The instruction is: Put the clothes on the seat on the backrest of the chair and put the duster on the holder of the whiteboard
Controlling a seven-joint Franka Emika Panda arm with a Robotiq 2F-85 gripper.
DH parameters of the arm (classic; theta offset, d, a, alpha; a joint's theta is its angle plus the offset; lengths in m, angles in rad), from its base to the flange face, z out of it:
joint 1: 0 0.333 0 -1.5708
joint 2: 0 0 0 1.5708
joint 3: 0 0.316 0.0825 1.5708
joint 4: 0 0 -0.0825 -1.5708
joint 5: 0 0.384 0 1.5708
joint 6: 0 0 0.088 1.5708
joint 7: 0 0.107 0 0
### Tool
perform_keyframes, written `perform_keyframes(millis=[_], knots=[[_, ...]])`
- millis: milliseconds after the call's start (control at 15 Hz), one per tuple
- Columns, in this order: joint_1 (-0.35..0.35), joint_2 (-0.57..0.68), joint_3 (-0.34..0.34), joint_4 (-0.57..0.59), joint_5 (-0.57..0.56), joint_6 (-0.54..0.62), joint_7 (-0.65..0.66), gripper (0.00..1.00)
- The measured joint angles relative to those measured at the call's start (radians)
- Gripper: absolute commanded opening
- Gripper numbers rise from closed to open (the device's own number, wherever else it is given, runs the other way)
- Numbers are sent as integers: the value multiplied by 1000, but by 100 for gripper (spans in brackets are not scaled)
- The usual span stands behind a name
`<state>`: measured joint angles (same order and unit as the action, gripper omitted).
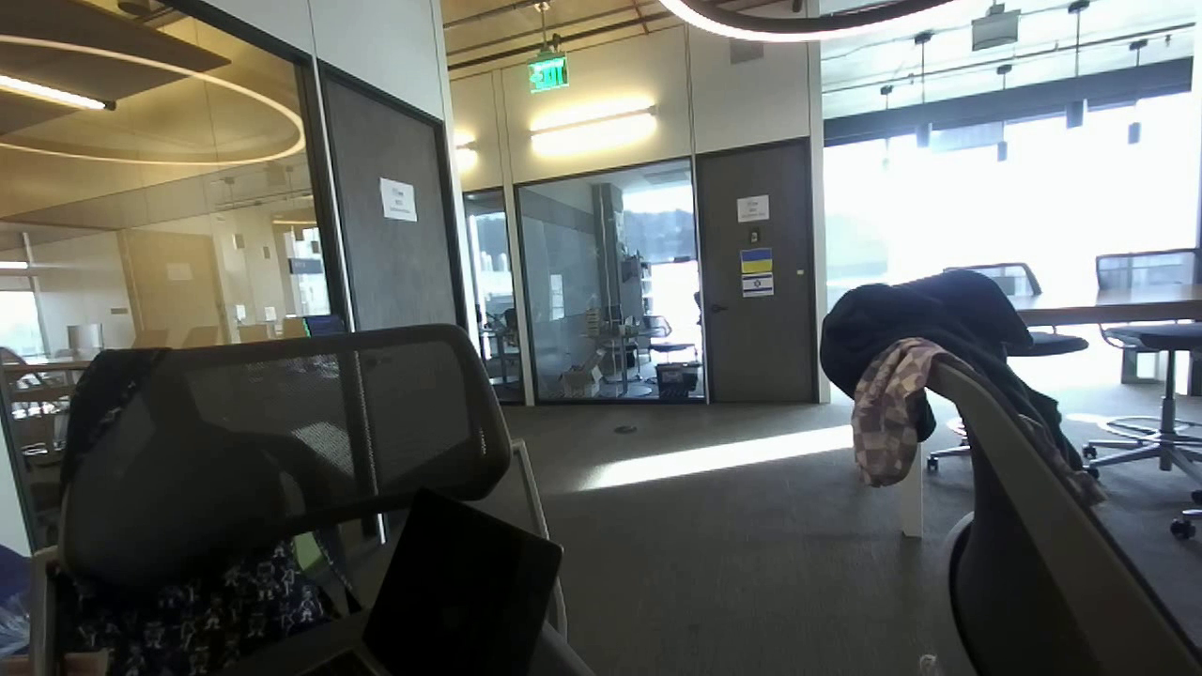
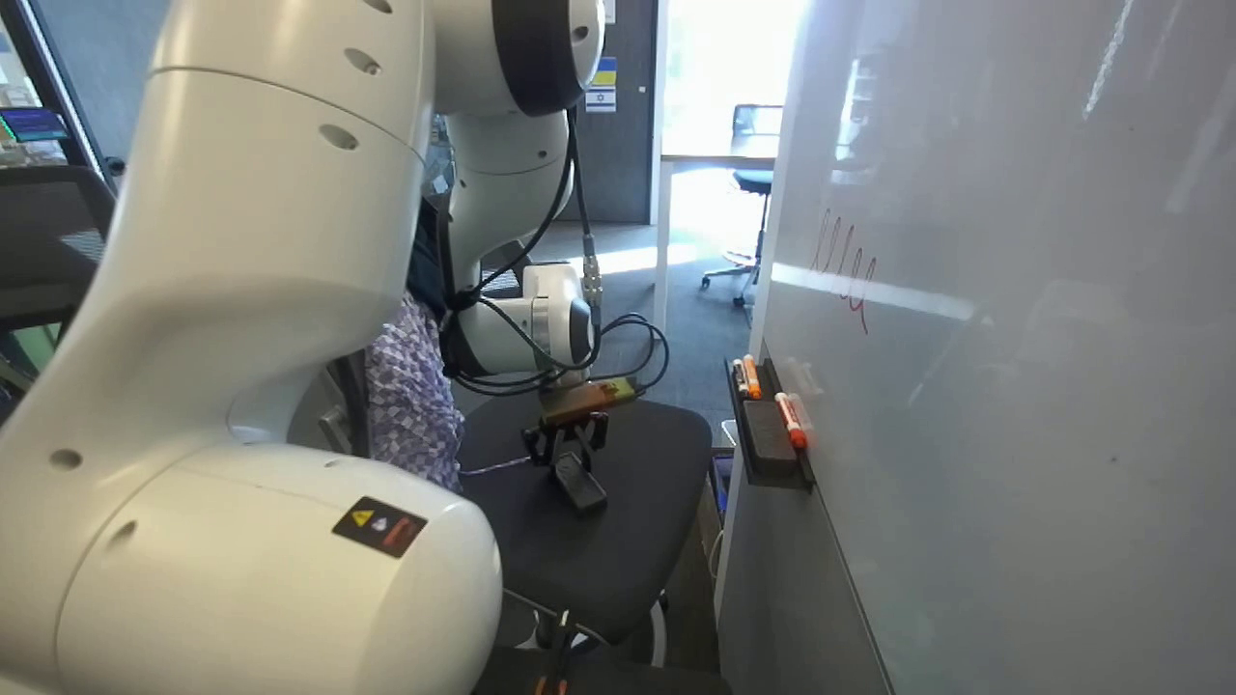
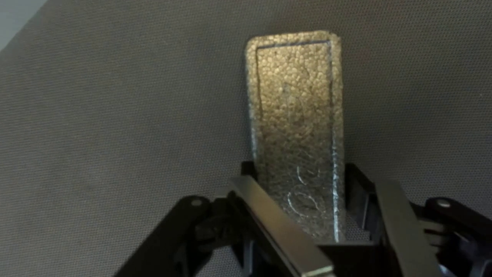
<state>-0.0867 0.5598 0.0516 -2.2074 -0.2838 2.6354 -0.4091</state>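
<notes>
The duster [image 2: 579,483], a dark oblong block with a lined border, is at the black chair seat [image 2: 618,569]; it also shows in the wrist view [image 3: 298,115]. My gripper [image 2: 568,446] points down. Its fingertips [image 3: 298,169] press on both long sides of the duster near one end. I cannot tell whether the duster touches the seat. The clothes, a checked cloth [image 1: 887,404] and a dark garment [image 1: 925,324], hang over the chair's backrest [image 1: 1033,488]. The checked cloth [image 2: 415,396] also shows beside the arm. The whiteboard [image 2: 1014,386] carries a dark holder [image 2: 784,477].
The holder bears a dark block [image 2: 770,434], a red-capped marker [image 2: 790,421] and orange markers [image 2: 751,376]. Cables [image 2: 628,333] loop by the wrist. A second chair [image 1: 282,432] holds a patterned cloth [image 1: 244,601] and a dark laptop [image 1: 465,582].
</notes>
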Motion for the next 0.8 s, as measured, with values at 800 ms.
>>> perform_keyframes(millis=[800], knots=[[23, -103, -92, -3, -34, -60, 99, 31]])
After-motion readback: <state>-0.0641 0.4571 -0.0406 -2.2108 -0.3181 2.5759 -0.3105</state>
